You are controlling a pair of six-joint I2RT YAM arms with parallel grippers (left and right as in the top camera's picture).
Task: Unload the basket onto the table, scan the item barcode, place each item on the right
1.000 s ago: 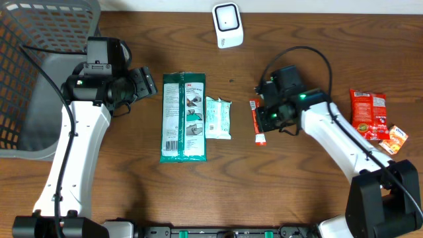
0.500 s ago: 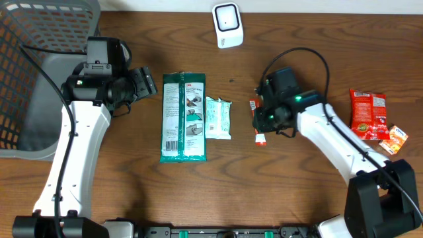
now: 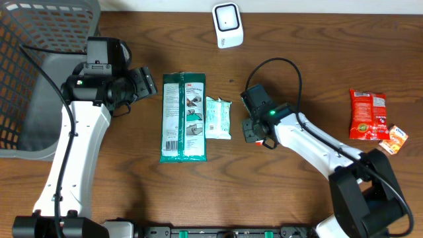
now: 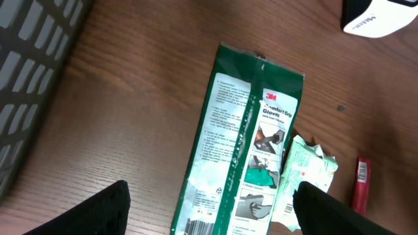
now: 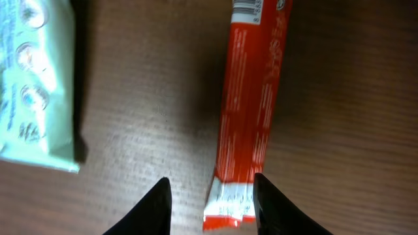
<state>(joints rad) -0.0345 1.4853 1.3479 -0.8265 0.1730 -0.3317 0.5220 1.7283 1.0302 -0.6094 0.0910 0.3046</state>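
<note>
the red stick packet (image 5: pixel 251 98) lies flat near the middle of the desk (image 3: pixel 264 192), one end between the parted, unclamped jaws of the right pincer (image 5: pixel 212 192). the left pincer (image 4: pixel 209 209) hangs wide open and empty over the green glove pack (image 3: pixel 184 117), toward the left edge.

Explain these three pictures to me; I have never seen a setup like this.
Two robot arms sit at a wooden table. The wide picture looks down from above. The other two come from cameras on each arm's wrist, so the dark shapes at their bottom edge are that arm's own fingers. On the table lie a green glove pack, a small pale packet, a red snack bag, a small orange packet, a white scanner and a grey basket. The left gripper is open and holds nothing. The right gripper is open astride the end of a red stick pack, which lies on the table.
</note>
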